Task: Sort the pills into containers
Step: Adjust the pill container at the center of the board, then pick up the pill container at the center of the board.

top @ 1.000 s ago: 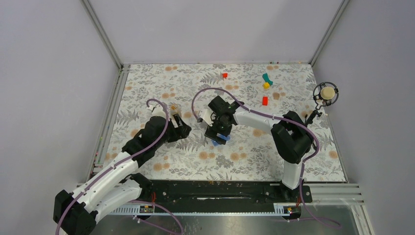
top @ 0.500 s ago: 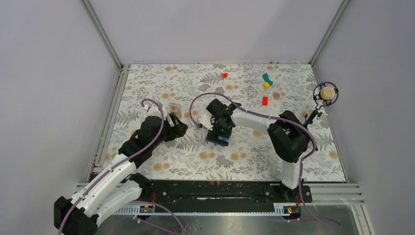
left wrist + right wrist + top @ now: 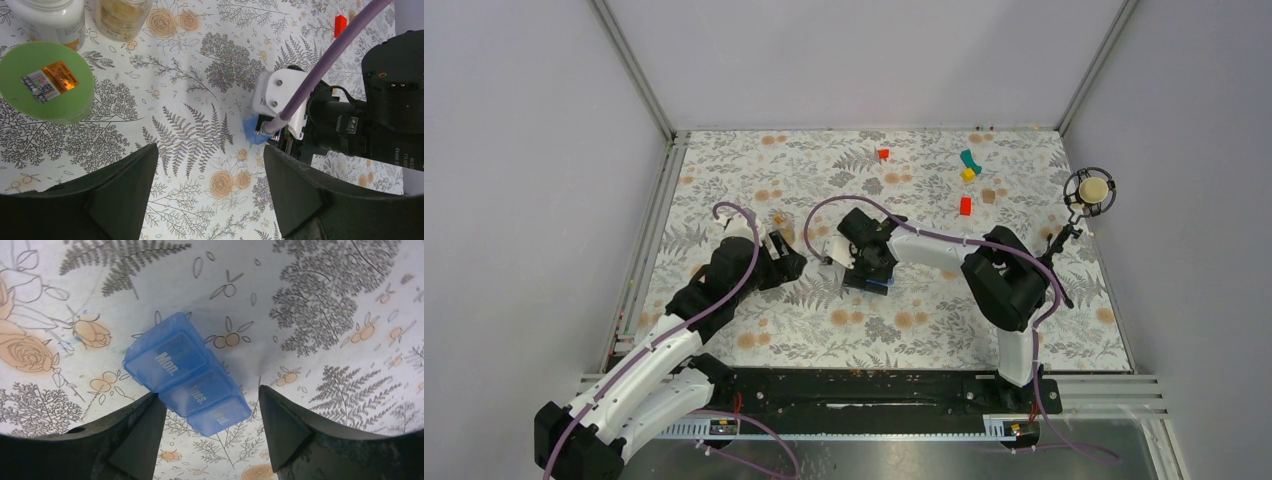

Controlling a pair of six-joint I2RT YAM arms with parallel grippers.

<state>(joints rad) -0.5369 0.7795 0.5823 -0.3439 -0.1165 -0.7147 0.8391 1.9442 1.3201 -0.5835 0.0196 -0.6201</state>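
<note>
"Where is the see-through blue plastic pill box (image 3: pixel 187 382)?"
"Flat on the flowery table (image 3: pixel 325 315), between the spread fingers of the right gripper (image 3: pixel 210 396)."
"And the left gripper (image 3: pixel 210 150)?"
"Wide apart, holding nothing."

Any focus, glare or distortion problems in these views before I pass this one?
Right wrist view: sharp, day labels on the pill box legible, picture edges not visibly warped. Left wrist view: sticker on the green lid glares orange, fingers nearly black. Top view: even light, no glare.
</note>
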